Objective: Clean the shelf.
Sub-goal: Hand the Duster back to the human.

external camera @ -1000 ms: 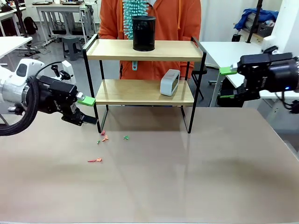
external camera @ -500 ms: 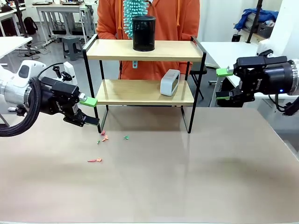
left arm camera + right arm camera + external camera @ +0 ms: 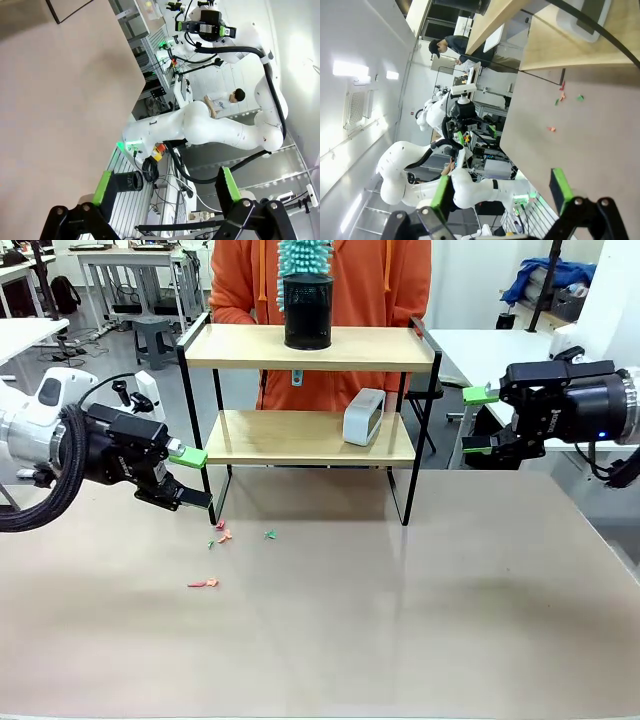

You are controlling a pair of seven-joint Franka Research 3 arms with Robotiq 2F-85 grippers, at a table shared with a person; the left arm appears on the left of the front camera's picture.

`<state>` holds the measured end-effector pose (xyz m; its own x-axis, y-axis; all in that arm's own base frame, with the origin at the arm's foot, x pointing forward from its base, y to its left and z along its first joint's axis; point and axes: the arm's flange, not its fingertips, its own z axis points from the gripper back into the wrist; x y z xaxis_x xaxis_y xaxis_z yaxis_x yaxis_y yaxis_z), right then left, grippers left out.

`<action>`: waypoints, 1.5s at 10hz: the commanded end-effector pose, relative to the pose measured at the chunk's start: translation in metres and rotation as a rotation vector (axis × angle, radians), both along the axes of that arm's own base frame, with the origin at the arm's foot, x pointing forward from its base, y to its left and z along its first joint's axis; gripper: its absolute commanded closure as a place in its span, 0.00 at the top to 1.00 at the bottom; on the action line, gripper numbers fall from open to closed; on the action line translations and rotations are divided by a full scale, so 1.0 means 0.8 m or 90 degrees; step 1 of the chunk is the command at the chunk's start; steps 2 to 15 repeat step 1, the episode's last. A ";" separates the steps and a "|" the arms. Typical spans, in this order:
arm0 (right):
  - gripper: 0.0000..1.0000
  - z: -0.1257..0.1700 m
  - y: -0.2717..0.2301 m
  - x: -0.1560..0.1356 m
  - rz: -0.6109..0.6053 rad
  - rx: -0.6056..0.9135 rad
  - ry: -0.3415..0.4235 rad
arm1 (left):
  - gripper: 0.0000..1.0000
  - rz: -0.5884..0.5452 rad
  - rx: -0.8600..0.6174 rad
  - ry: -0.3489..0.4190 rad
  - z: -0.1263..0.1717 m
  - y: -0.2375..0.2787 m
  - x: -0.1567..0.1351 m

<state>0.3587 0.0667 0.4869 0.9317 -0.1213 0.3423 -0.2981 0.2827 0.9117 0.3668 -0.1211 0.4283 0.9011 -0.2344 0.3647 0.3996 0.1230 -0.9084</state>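
Observation:
The shelf [image 3: 300, 348] stands mid-table, two light boards in a black frame; its boards also fill the top right of the right wrist view [image 3: 555, 50]. A black mesh cup [image 3: 307, 312] sits on the top board and a white boxy device [image 3: 363, 416] on the lower one. Behind the shelf, a person in orange holds a teal duster [image 3: 303, 258] behind the cup. My left gripper [image 3: 190, 477] hangs open beside the shelf's left legs, its pads [image 3: 102, 187] empty. Off the shelf's right side, my right gripper [image 3: 477, 422] is open and empty, green pads [image 3: 561, 190] apart.
Small pink and green scraps [image 3: 220, 535] lie on the beige tabletop [image 3: 400, 620] in front of the shelf's left legs, with another pink bit [image 3: 203, 583] nearer me. White tables and chairs stand behind.
The right gripper has shifted left toward the shelf and the left gripper slightly right. The person has moved the duster to the right, behind the cup.

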 end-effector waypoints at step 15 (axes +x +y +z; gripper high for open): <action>1.00 0.000 0.003 0.003 0.001 0.014 -0.019 | 1.00 -0.007 0.002 -0.002 0.003 0.003 -0.001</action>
